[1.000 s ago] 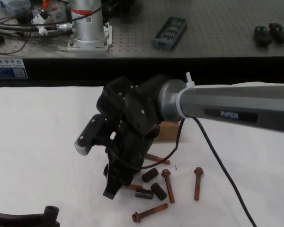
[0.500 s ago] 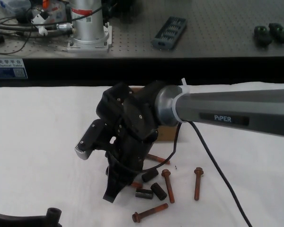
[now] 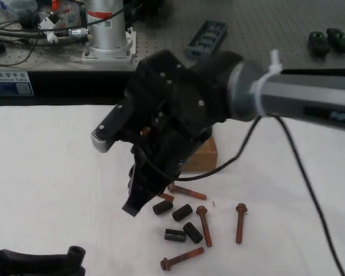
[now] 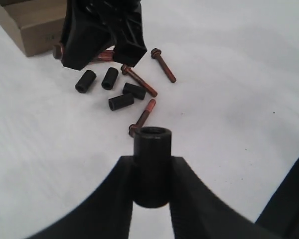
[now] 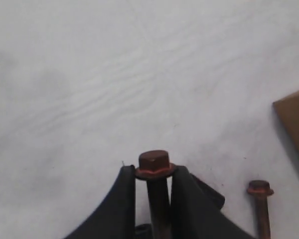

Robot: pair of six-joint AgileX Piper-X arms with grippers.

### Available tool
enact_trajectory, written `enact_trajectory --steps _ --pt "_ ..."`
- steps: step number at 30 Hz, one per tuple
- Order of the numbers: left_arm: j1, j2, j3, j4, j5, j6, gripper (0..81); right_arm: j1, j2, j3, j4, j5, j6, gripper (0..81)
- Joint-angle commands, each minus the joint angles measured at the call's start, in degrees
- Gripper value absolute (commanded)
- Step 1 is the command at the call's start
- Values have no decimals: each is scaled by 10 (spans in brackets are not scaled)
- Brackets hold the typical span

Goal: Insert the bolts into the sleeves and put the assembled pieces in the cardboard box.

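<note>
Bolts and short black sleeves lie loose on the white-covered worktop, gathered in a small scatter just beside the right claw, on its right and a little nearer to the arms; four of the sleeves lie close together on their sides, with several rusty-brown bolts among and around them; the right claw hangs over the worktop, pointing down, and is clenched on one bolt of its own; seen from its wrist, this gripped bolt stands between the two fingers, its flanged hexagonal head sitting just past the fingertips and its shank running back between them; the cardboard box sits just beyond the right claw, partly hidden by the right arm; the left claw is well apart from the right one, low at the near edge and off to its left, and it is grasping a sleeve; this gripped sleeve is pinched across its body, its open end poking out past the fingertips; ahead of the left claw the loose pieces lie between it and the right claw, with the nearest bolt's head showing just beyond the gripped sleeve's end.
</note>
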Motion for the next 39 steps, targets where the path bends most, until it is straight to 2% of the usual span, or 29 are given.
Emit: enact_trajectory --steps 1,7,14,18,22,31,36,39 --pt "3 25 -2 -45 38 11 150 -2 -59 58 -20 -5 4 36" --pt "3 90 -2 -122 99 11 150 -11 -173 187 -78 -4 37 36" --pt "1 164 -2 -200 160 10 150 -55 -349 322 -144 4 79 36" --pt "1 202 -2 -253 191 10 150 -67 -452 372 -214 -22 122 36" --pt "-5 233 -5 -291 195 4 150 -67 -533 413 -291 -70 180 36" --pt "-76 320 -52 -334 189 9 150 -67 -647 441 -361 -116 249 36" --pt "-83 351 -66 -422 189 -10 150 -67 -688 445 -379 -142 270 36" --pt "-83 358 -68 -457 189 -25 150 -67 -708 480 -466 -151 313 36"
